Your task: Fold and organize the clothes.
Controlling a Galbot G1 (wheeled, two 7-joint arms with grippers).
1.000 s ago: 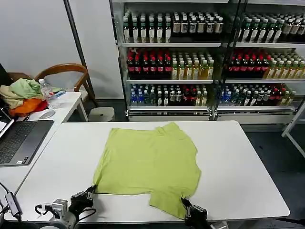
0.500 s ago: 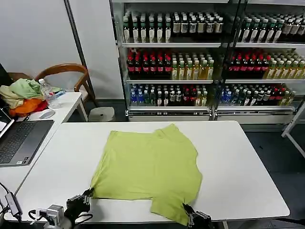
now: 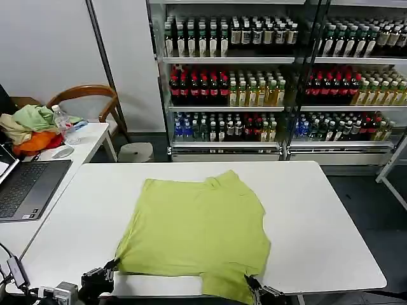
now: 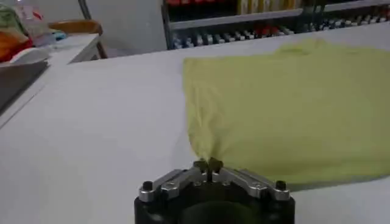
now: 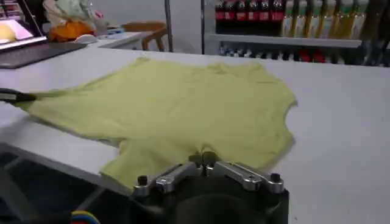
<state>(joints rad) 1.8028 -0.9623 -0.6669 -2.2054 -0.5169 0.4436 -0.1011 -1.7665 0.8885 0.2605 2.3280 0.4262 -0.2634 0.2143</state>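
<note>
White table (image 3: pixel 331 241) carries lime T-shirt (image 3: pixel 200 238), spread flat, centre toward 6 o'clock edge, one sleeve overhanging there. Collar points to 3 o'clock. Surface bare at 3 and 9 o'clock.

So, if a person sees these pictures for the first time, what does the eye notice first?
First, the lime T-shirt spread flat on the white table. The left gripper and right gripper are shut on its near corners at the table's near edge. Behind stand shelves of bottled drinks.
</note>
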